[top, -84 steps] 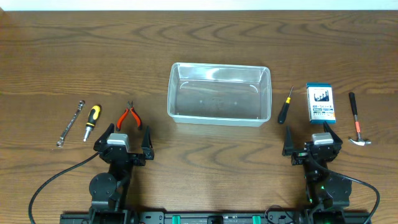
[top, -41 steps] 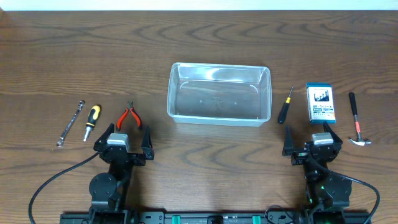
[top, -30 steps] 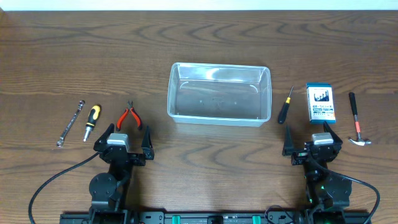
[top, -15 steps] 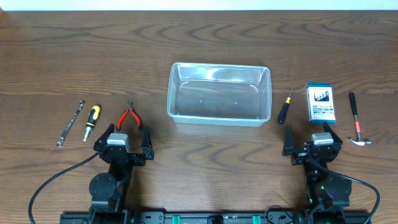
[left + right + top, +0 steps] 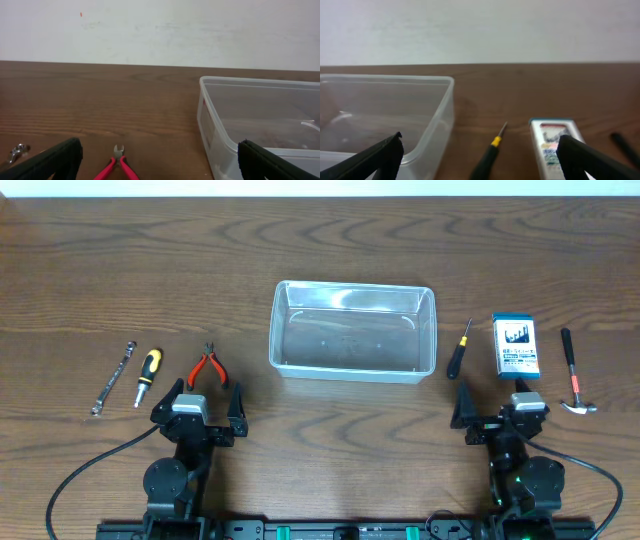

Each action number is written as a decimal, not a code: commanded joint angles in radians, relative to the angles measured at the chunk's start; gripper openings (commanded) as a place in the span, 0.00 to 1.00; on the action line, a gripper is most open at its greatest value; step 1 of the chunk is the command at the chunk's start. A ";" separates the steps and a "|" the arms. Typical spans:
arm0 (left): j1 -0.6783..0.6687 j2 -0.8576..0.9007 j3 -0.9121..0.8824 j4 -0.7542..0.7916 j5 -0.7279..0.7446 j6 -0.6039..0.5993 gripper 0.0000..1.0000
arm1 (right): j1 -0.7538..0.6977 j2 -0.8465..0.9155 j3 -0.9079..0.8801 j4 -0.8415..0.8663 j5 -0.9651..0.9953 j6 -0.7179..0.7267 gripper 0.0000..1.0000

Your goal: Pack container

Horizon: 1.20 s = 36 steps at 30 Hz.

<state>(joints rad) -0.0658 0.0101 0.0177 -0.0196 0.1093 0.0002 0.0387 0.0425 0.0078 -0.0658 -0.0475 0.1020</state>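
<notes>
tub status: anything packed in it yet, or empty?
Empty. Overhead shows only the bare clear floor of the container; the pliers, black screwdriver and hammer lie outside it on the table.

Container [image 5: 352, 330] was clear, pliers [image 5: 208, 367] had red handles, stubby screwdriver [image 5: 147, 368] was yellow-and-black, box [image 5: 516, 347] blue-and-white, table [image 5: 100, 260] brown woodgrain.

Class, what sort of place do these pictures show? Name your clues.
Probably a robotics lab bench: the left gripper and right gripper sit at a wooden table before a bare white wall, with pliers and a hammer laid either side of a clear container.
</notes>
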 commanded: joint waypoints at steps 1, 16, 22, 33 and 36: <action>0.003 -0.002 -0.011 -0.021 0.032 -0.023 0.98 | 0.008 0.021 0.015 0.000 -0.105 0.118 0.99; 0.004 0.438 0.648 -0.731 0.010 -0.109 0.98 | 0.008 0.570 0.858 -0.739 -0.068 -0.003 0.99; 0.004 0.636 0.875 -0.931 0.011 -0.084 0.98 | 0.008 0.893 1.297 -1.208 -0.043 -0.007 0.99; 0.004 0.684 0.938 -1.015 0.011 -0.088 0.98 | 0.007 1.125 1.436 -1.402 0.076 0.175 0.99; 0.004 0.688 0.938 -1.041 0.011 -0.088 0.98 | 0.008 1.207 1.438 -1.399 0.129 0.174 0.99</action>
<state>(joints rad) -0.0658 0.6922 0.9367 -1.0447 0.1246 -0.0975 0.0387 1.1892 1.4258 -1.4662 -0.0135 0.2062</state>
